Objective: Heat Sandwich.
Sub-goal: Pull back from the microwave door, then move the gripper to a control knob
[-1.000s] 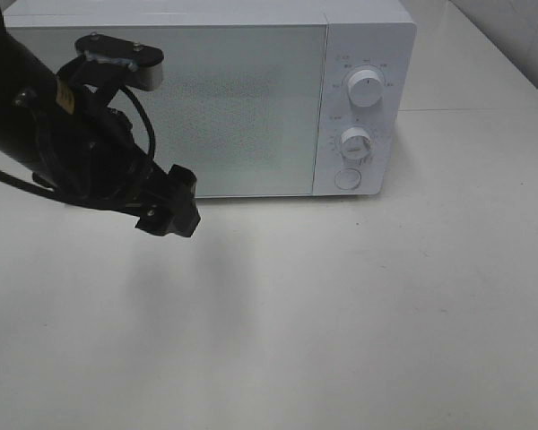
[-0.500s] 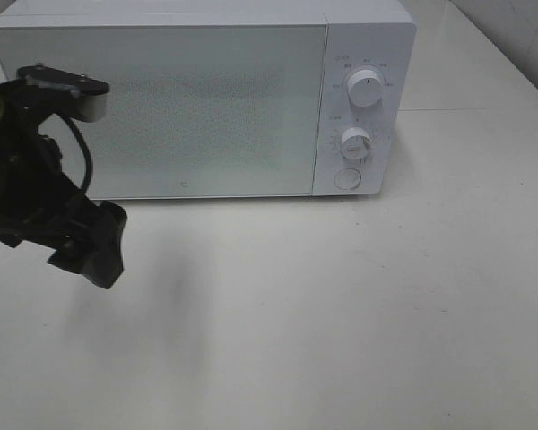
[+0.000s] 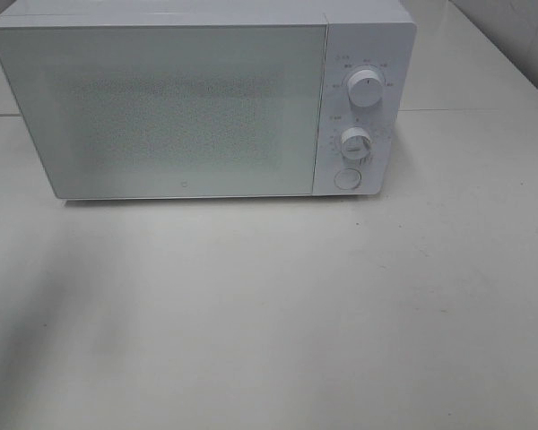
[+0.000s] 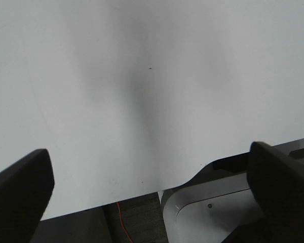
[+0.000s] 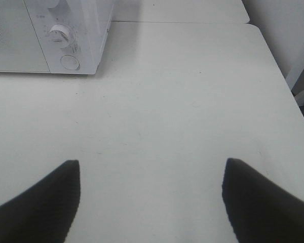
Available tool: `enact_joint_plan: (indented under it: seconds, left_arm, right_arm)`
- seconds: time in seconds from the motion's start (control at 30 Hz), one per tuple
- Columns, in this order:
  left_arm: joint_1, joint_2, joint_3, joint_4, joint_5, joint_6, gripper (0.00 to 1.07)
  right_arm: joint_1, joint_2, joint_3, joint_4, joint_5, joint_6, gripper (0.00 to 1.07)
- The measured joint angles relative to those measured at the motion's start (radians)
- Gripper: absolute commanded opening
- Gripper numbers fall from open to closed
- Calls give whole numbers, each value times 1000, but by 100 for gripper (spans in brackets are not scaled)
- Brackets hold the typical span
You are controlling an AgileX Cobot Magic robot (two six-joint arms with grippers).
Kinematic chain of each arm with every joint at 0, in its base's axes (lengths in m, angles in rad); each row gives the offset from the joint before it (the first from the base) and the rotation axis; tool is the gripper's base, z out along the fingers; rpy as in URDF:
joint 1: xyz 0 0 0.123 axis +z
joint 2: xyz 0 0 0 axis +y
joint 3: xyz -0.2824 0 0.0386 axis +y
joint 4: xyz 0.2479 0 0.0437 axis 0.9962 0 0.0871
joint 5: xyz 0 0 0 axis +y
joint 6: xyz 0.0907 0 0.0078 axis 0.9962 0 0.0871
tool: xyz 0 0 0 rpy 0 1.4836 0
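Sandwich is not visible and the microwave [image 3: 188,107] is shut; left gripper [image 4: 151,177] and right gripper [image 5: 151,167] are wide, empty; progress unclear.

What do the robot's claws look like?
The left claw and the right claw each have two plain black fingers. They are broad and narrow to blunt tips. No cables or markings show on them.
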Motion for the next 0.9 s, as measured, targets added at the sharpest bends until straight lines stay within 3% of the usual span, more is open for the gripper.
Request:
enact_joint_plan:
  seconds: [0.33, 0.9]
  left_arm:
    - [218, -96, 38, -11, 59, 31, 98]
    - [229, -485, 257, 31, 62, 32, 98]
  right_arm:
    - [0, 0, 0, 0, 0, 0, 75]
    - [0, 0, 0, 0, 0, 0, 75]
